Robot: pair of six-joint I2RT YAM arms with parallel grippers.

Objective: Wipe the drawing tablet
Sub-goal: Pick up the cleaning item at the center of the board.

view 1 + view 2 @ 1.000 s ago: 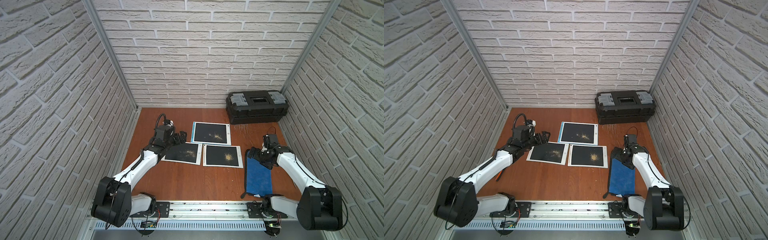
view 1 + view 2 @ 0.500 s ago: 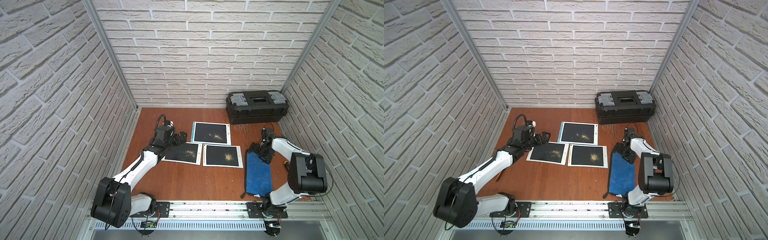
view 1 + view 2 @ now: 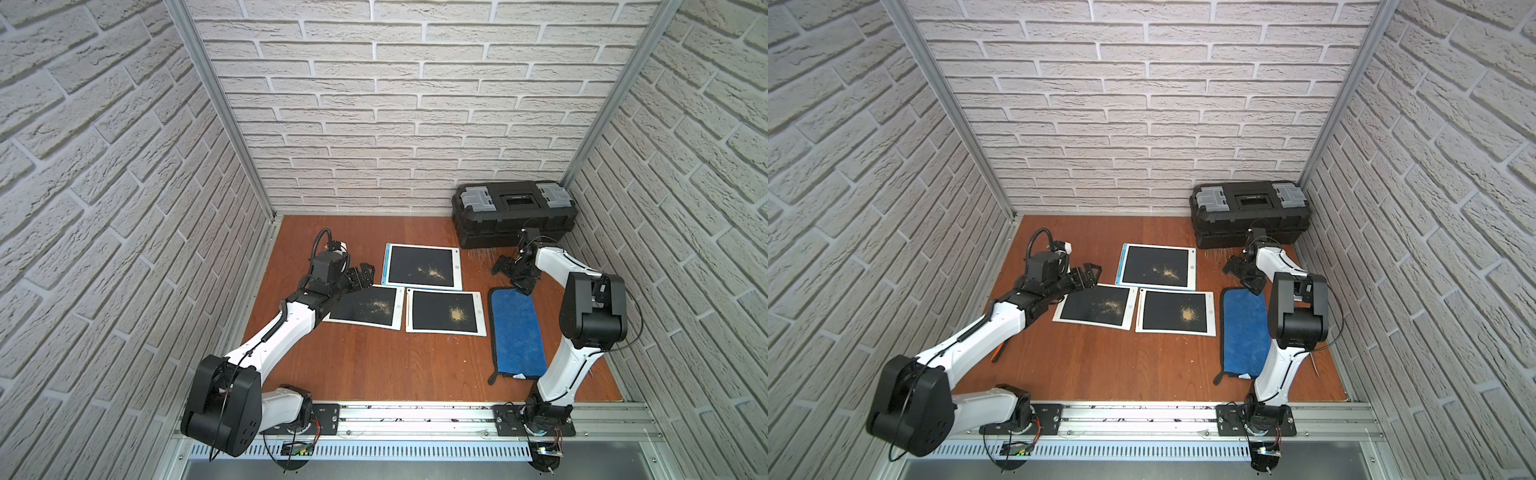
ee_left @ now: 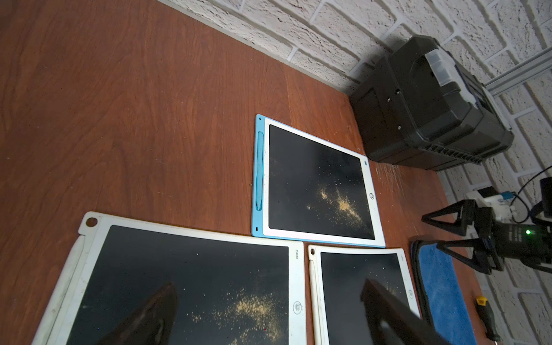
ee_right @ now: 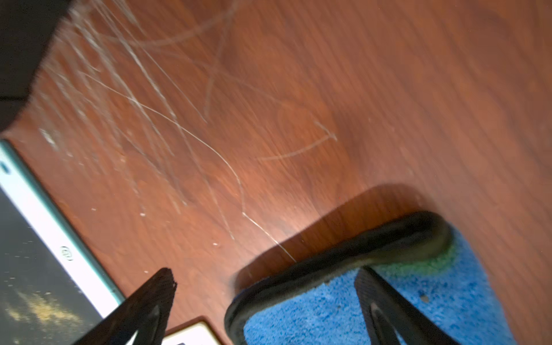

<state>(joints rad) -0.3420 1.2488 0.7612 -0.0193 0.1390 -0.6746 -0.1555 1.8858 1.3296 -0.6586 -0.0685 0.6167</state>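
Observation:
Three drawing tablets with tan dust on their black screens lie mid-table: a blue-edged tablet (image 3: pixel 422 267) at the back, a white tablet (image 3: pixel 365 307) at front left and another white tablet (image 3: pixel 444 311) beside it. A blue cloth (image 3: pixel 517 332) with black trim lies flat to their right. My left gripper (image 3: pixel 363 274) hovers open over the front-left tablet's (image 4: pixel 185 277) far corner. My right gripper (image 3: pixel 510 276) is open above the cloth's far end. In the right wrist view one finger (image 5: pixel 376 295) is over the cloth (image 5: pixel 418 304), the other beside it over bare wood.
A black toolbox (image 3: pixel 515 212) stands at the back right, just behind my right gripper. A screwdriver (image 4: pixel 485 313) lies to the right of the cloth. Brick walls close in three sides. The wooden table (image 3: pixel 374 365) has scratches near the toolbox.
My right arm has folded its elbow up, and its gripper has moved back along the cloth towards the toolbox, staying open. The left arm has not moved.

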